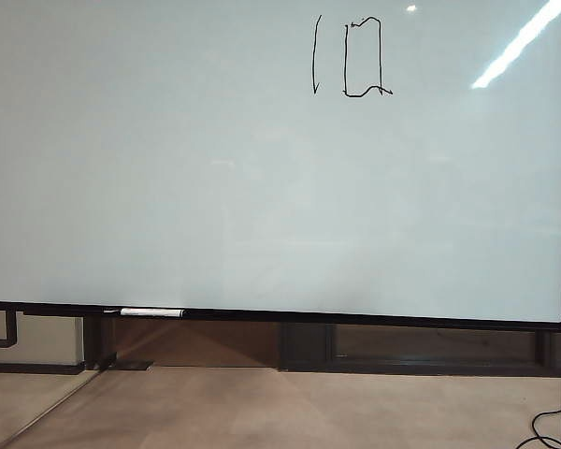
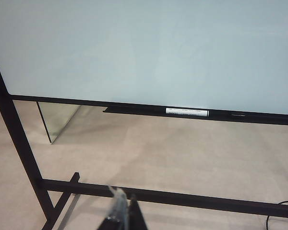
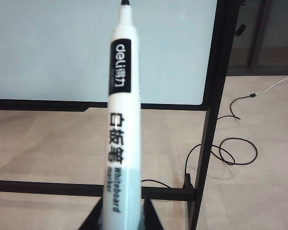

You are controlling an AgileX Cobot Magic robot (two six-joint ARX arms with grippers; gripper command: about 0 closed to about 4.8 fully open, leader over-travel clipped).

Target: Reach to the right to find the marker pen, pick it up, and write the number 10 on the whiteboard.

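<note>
The whiteboard (image 1: pixel 215 187) fills the exterior view, and the number 10 (image 1: pixel 346 61) stands on it in thin black strokes near the upper right. Neither gripper shows in that view. In the right wrist view my right gripper (image 3: pixel 122 213) is shut on the marker pen (image 3: pixel 122 120), a white barrel with black lettering. Its dark tip (image 3: pixel 125 2) points up in front of the whiteboard (image 3: pixel 53 48), apart from it. In the left wrist view my left gripper (image 2: pixel 126 203) is shut and holds nothing, well above the floor in front of the whiteboard (image 2: pixel 158 48).
A second white pen-shaped object (image 1: pixel 151 312) lies on the board's black bottom rail (image 2: pixel 187 112). The stand's black post (image 3: pixel 213 120) and floor crossbar (image 2: pixel 182 197) are close to the arms. Black cables (image 3: pixel 230 151) coil on the beige floor.
</note>
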